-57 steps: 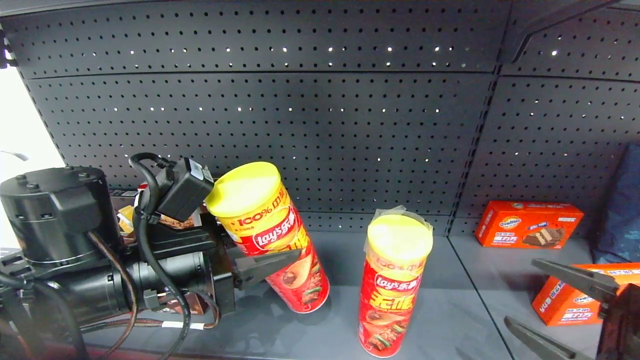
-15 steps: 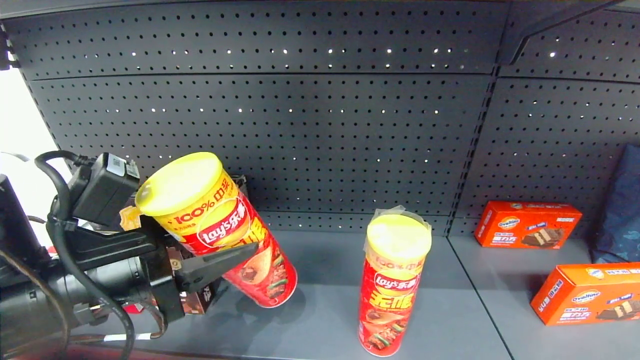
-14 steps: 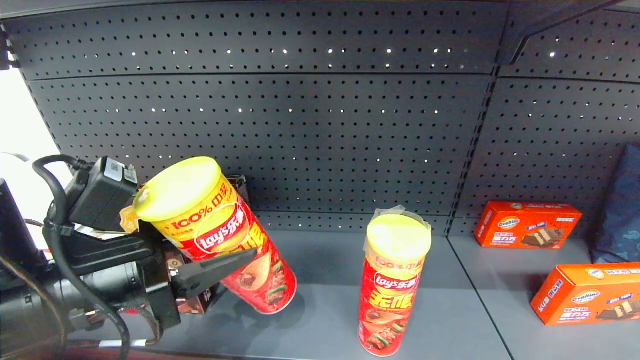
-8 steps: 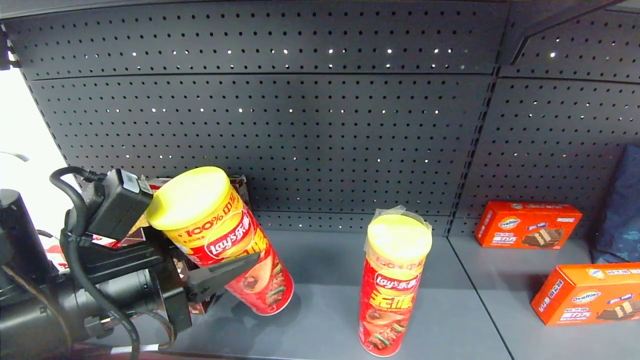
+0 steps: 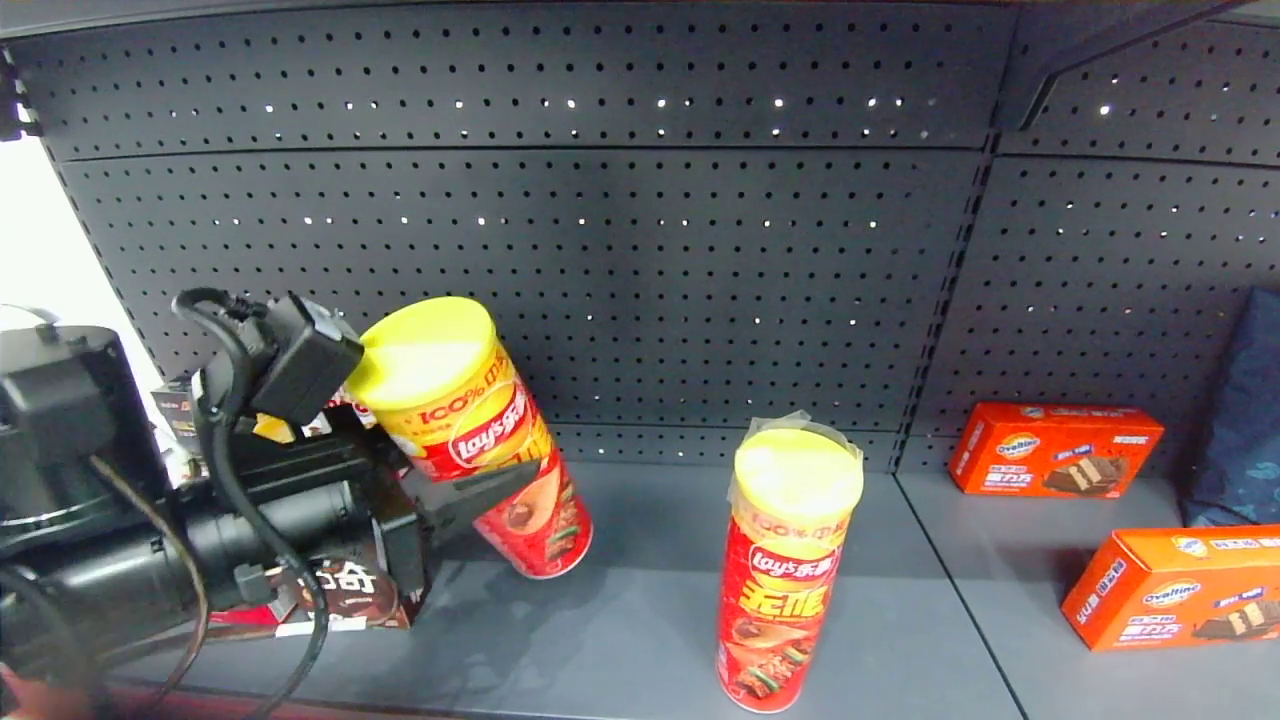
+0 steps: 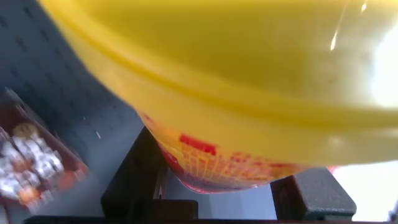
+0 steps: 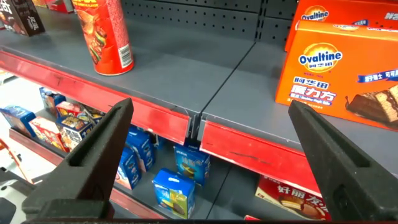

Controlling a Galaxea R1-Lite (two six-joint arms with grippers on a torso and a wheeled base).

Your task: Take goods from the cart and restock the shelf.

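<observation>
On the shelf's left end, the left gripper (image 5: pixel 497 482) clamps a chip can (image 5: pixel 470 420) at mid-body. The can's top leans left and its base hangs above the shelf (image 5: pixel 650 630), apart from the standing can (image 5: pixel 790 570). The right gripper (image 7: pixel 211 106) gapes wide, farther off.

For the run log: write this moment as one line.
left pincer: shut on tilted chip can over shelf | second chip can: upright, apart | right pincer: open, empty, before shelf edge
</observation>
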